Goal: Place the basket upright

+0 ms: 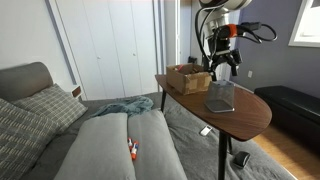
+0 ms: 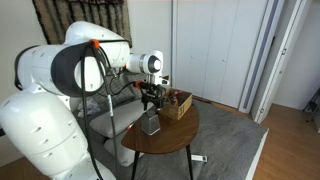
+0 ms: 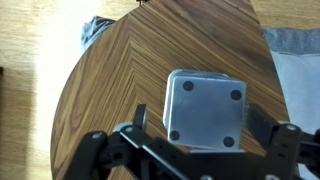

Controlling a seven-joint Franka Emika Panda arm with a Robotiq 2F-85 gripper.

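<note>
Wrist view shows the basket [image 3: 205, 108] bottom-up on the table [image 3: 100, 90], my claw [image 3: 198, 130] spread wide above it, empty; I judge this the approach, with lowering, pinching and flipping next.

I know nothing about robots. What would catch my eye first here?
The big white robot arm fills the foreground of an exterior view, its gripper hanging open over a small oval wooden table. Directly below it stands a light-grey basket, a closed face with four round marks turned up in the wrist view, beside a brown cardboard box.
</note>
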